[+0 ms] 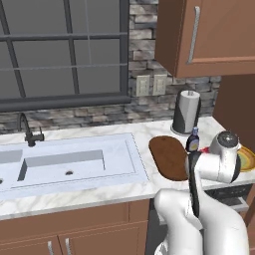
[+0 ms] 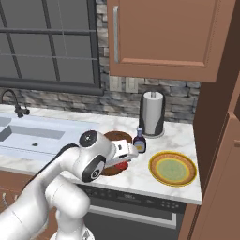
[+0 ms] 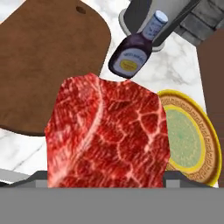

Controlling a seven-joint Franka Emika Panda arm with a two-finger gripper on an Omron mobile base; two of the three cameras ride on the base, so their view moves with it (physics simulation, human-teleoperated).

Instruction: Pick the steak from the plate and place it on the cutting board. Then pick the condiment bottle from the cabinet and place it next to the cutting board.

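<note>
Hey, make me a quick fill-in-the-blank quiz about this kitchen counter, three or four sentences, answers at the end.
1. The raw red steak is held in the robot's ____.
2. The round yellow-rimmed plate with the pale green centre has ____ on it.
3. The small blue-capped condiment bottle stands on the marble ____, between the dark brown oval cutting board and the paper towel roll.
4. The upper brown wooden cabinet's door is ____.

Missing words: hand; nothing; counter; closed

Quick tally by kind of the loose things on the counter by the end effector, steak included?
Meat: 1, the steak
Bottles: 1, the condiment bottle
Dishes: 1, the plate
Boards: 1, the cutting board
Paper rolls: 1, the paper towel roll
Total: 5
</note>
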